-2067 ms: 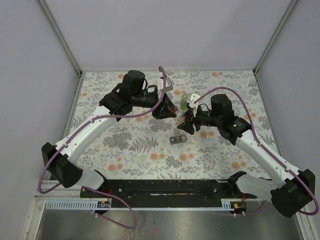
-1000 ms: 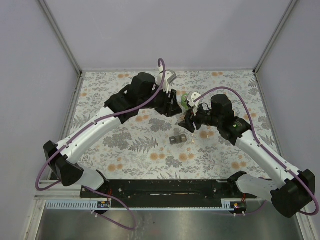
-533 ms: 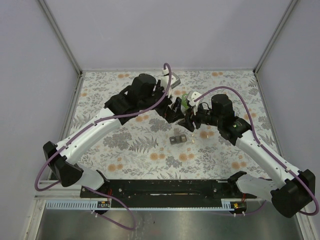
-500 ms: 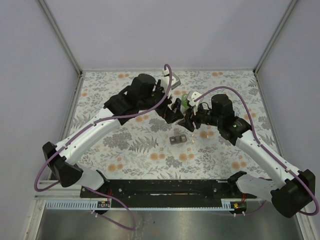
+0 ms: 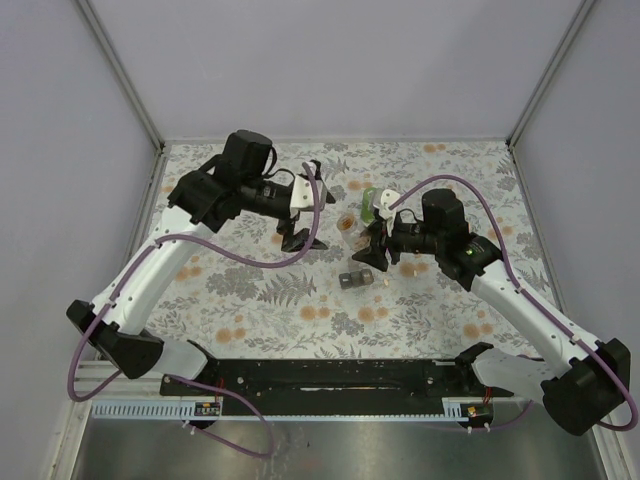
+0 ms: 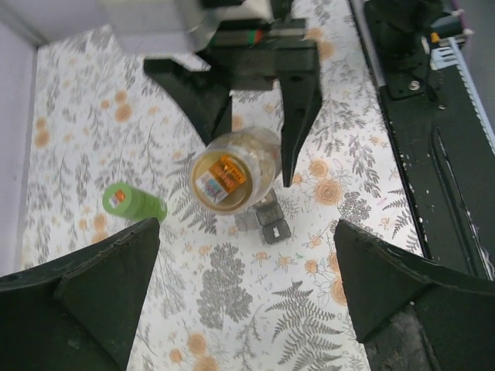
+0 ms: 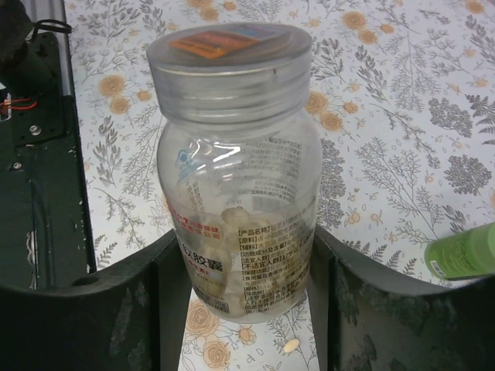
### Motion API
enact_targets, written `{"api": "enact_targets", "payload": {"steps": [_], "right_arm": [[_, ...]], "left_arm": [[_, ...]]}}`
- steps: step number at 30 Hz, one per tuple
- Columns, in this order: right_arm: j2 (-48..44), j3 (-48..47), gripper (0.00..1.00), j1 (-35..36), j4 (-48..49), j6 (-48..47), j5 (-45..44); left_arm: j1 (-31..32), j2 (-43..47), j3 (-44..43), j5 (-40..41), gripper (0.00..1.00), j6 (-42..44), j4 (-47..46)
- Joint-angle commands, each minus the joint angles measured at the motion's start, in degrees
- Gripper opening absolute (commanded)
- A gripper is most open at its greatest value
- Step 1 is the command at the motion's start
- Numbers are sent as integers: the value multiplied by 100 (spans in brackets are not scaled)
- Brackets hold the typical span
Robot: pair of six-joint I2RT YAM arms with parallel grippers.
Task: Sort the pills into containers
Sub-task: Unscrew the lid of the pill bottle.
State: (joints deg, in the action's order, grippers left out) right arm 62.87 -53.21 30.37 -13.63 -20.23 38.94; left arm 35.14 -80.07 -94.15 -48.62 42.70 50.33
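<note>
A table (image 5: 250, 290) under a flowered cloth fills the floor of a booth with plain lilac-grey walls, and a black base plate (image 5: 350, 375) runs along its lower edge in the top view. The left arm (image 5: 150, 280) reaches up and in from the lower left, its wrist in the upper middle of the frame. The left jaws stand wide apart with nothing between them, hanging above the cloth just left of the bottle (image 7: 236, 178).

The right arm (image 5: 520, 300) comes in from the lower right. The right jaws are clamped on the clear bottle, one finger on each side of its body below the shoulder. The bottle is held tilted near the centre of the top view. Its screw lid is on and carries an orange label, and pale pills show through the wall. Its foot is hidden, but the bottle is held well above the cloth.

A green bottle (image 6: 133, 203) lies on its side, left of the clear one in the left wrist view, near but apart. A small grey box (image 6: 264, 220) sits just beside and below the clear bottle in that view. One pale pill (image 7: 291, 345) lies loose on the cloth at the bottom of the right wrist view, below the bottle
</note>
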Motion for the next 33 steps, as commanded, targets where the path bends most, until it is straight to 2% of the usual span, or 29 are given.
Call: {"api": "enact_targets", "payload": {"steps": [1,14,22,33], "right_arm": [[23,-163,0,13,-122,-183,553],[120,-260,0,13,-342,-271,923],[85,-225,0,4,-342,-289,923],[59,-198,1,13,-334,-289,905]], "left_arm": [[-24,-210,-534,-1316,99,1873,935],[2,-781,-851,-1853,95,3534,1726],[28,-1037,-974,-1976,90,3544,1691],[46,-1160,-895,-2143,75,2639,1121]]}}
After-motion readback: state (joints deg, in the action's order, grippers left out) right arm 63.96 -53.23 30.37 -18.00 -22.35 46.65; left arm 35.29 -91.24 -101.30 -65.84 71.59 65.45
